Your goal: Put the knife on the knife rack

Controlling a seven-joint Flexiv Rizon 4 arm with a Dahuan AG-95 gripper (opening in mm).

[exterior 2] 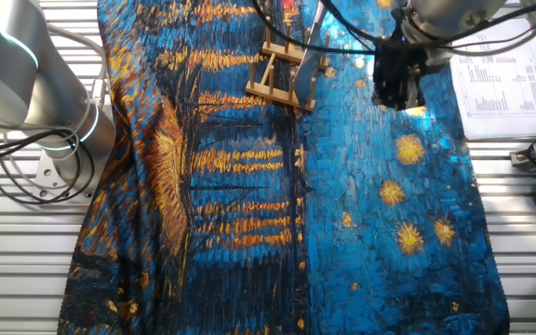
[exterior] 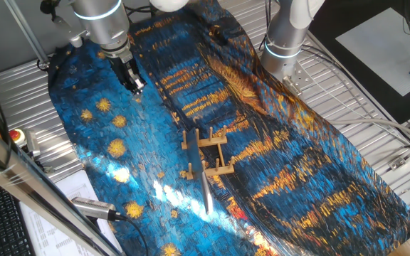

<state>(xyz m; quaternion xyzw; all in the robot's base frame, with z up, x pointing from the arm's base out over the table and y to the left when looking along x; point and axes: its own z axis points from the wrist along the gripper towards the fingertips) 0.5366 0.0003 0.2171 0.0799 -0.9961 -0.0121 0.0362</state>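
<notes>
The pincer [exterior: 135, 83] hangs in the upper left of one fixed view, above the blue painted cloth [exterior: 119, 128] that covers the table [exterior: 376, 85]. Its fingers point down and hold nothing. They look close together, but whether they are fully closed I cannot tell; in the other fixed view the pincer [exterior 2: 396, 93] is only a dark block at the upper right.

From the pincer, the knife rack [exterior: 206, 153] lies toward the lower right, near the middle of the frame and well apart from it. The knife [exterior: 206, 186] is there too: its grey blade seems to lie on the rack with one end on the wooden rails, and the long axis runs nearly straight down the frame, past the lower edge of the rack. In the other fixed view the knife [exterior 2: 311, 42] leans over the knife rack [exterior 2: 282, 70] at the top of the frame.

I judge that the knife is already placed and the arm is clear of it. A silver cylinder with a cable [exterior: 95, 208] lies at the lower left.
</notes>
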